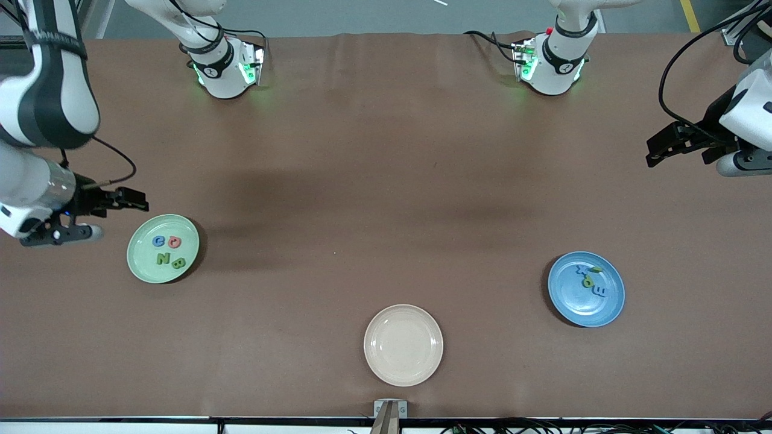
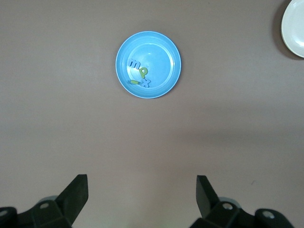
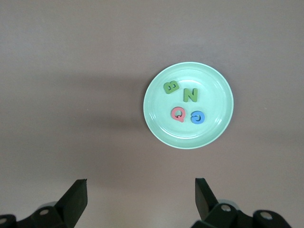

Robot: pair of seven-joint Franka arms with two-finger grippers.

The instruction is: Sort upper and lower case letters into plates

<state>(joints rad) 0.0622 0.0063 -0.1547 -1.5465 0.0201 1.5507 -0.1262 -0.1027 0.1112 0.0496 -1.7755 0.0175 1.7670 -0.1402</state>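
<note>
Mint plate (image 1: 138,263), toward the right arm's end of the table, holds four capitals: green B (image 3: 171,87), green N (image 3: 190,95), pink Q (image 3: 178,114), blue G (image 3: 198,117). Blue plate (image 1: 582,313), toward the left arm's end, holds the lowercase set (image 2: 139,73) — m, p, x and a small green piece I cannot read. Cream plate (image 1: 403,345), nearest the front camera, sits bare.

Right gripper (image 1: 114,200) hangs just beside the mint plate, jaws wide, nothing held. Left gripper (image 1: 669,143) waits over the table's edge, jaws wide and empty.

Sorting looks complete. Risk — a low retreat could clip the mint rim and scatter the light letters.
</note>
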